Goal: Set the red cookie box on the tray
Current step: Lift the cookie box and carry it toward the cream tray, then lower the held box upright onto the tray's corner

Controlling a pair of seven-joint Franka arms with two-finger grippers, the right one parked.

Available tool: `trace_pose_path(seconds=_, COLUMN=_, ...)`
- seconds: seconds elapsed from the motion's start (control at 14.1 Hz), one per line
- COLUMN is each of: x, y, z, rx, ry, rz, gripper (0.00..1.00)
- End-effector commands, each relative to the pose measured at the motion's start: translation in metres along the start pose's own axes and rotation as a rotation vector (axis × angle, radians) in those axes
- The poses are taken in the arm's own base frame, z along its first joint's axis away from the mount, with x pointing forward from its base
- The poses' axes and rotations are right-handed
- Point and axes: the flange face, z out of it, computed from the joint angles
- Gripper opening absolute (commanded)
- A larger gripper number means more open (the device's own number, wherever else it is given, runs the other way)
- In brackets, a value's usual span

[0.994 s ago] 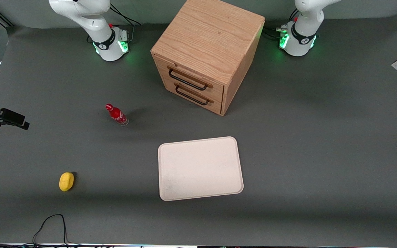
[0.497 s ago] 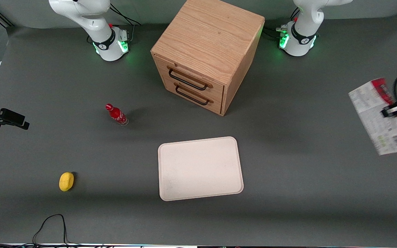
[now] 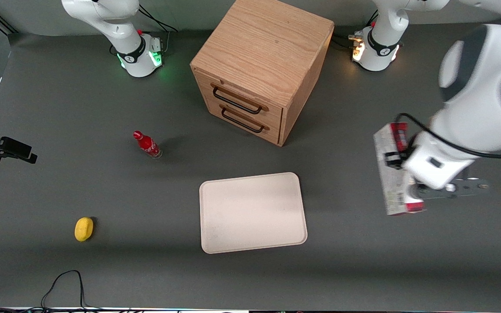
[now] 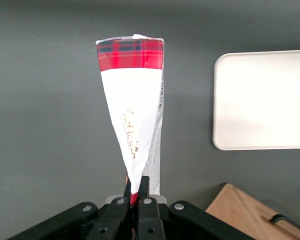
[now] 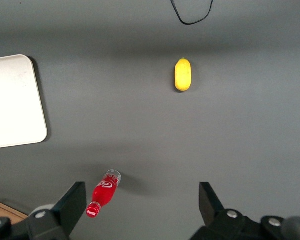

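The large cream rectangular tray (image 3: pixel 252 213) lies flat with bare grey table (image 3: pixel 346 269) around all its edges. Toward the working arm's end, well apart, the left gripper (image 4: pixel 136 192) pinches the thin red-ended cookie box (image 3: pixel 393 171) aloft. Farther stands the wooden drawer cabinet (image 3: pixel 261 65)

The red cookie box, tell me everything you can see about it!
The thin flat cardboard red cookie box has a whitish-grey printed face and red tartan ends. It hangs in the air above the grey table, toward the working arm's end, beside the large cream tray and not yet over it. The left gripper pinches it with shut fingers; nothing else touches it.
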Motion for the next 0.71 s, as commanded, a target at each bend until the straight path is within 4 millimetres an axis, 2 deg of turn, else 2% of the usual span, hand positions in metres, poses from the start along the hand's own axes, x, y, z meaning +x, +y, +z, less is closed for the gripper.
trace_pose_path(seconds=0.0, x=-0.019, y=0.066, z=-0.003, rx=-0.017, ry=0.052, rz=-0.016, gripper=0.00)
trace_pose_path(seconds=0.14, x=-0.033, y=0.100, z=0.003, rx=-0.023, ry=0.064, rz=0.012, gripper=0.00)
trace_pose_path(seconds=0.35, x=-0.042, y=0.134, z=0.016, rx=-0.034, ry=0.082, rz=-0.010, gripper=0.00)
trace_pose_path(seconds=0.5, x=-0.033, y=0.156, z=0.050, rx=-0.037, ry=0.081, rz=-0.047, gripper=0.00)
trace_pose_path(seconds=0.64, x=-0.019, y=0.173, z=0.099, rx=-0.031, ry=0.067, rz=-0.068, gripper=0.00)
